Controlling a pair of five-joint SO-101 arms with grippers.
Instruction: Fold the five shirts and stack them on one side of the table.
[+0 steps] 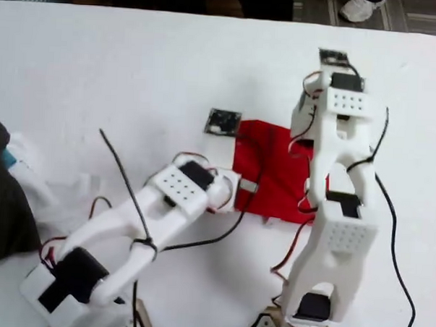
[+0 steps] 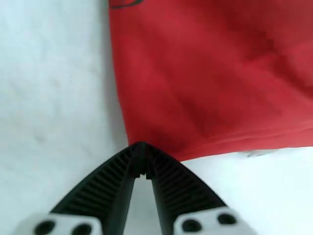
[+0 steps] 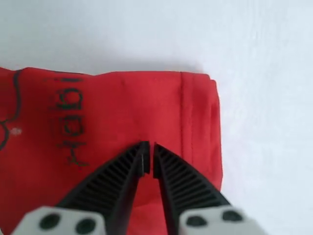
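The red shirt [image 1: 270, 171] lies folded flat on the table [image 1: 99, 71]; dark clothes [image 1: 6, 205] heaped aside

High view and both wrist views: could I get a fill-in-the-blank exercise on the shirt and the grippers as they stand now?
1. The shirt lying between the two arms is ____.
2. The table under it is ____.
3. The left gripper sits at the shirt's edge with its jaws ____.
4. The right gripper hangs over the ____, not over bare table.

Missing words: red; white; shut; shirt.
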